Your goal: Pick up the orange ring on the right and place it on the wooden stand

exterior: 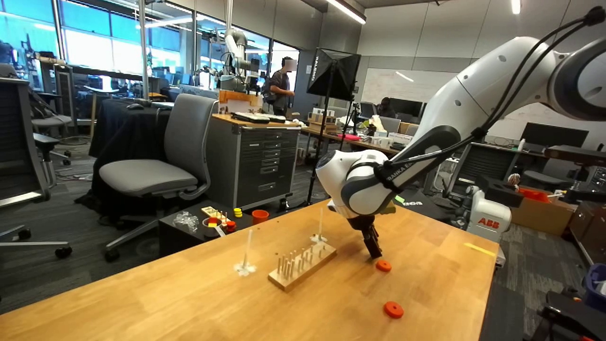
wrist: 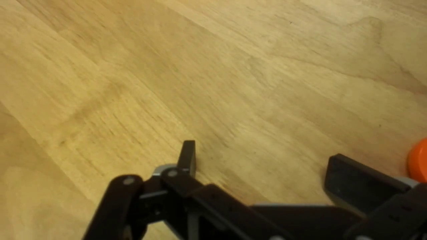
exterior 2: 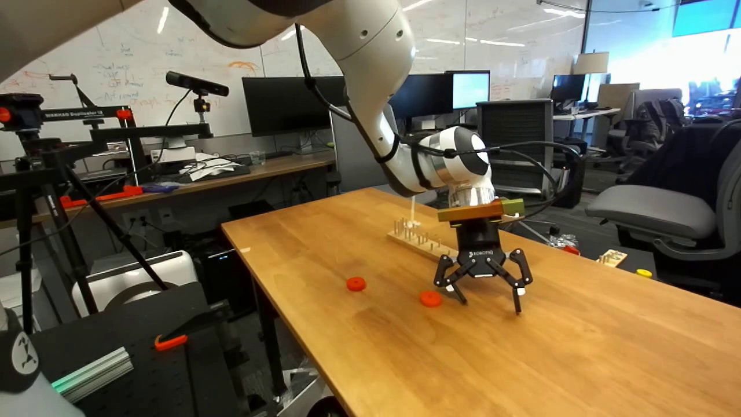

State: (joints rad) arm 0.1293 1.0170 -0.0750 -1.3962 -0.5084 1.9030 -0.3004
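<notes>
"robotiq" marks the pincer (exterior 2: 491, 307), "franka" the arm (exterior: 466, 104), "abb" a white robot (exterior: 487, 213).

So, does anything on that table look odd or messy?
Yes: in an exterior view, two thin rods rise near the wooden stand, each from a ragged whitish patch, as if roughly stuck down.

Wooden table (exterior: 156, 303); upon it, one wooden stand (exterior: 305, 266), low, rectangular, with thin upright pegs (exterior: 285, 267); two pale upright rods (exterior: 247, 248) near it; one flat red-orange ring (exterior: 384, 265), near the down-turned gripper (exterior: 375, 248) of a white Franka arm (exterior: 466, 106); second red-orange ring (exterior: 393, 309), farther from the gripper; beyond the table, grey office chair (exterior: 156, 173), drawer cabinet (exterior: 260, 161), black softbox (exterior: 334, 73), ABB robot (exterior: 490, 222)
</notes>
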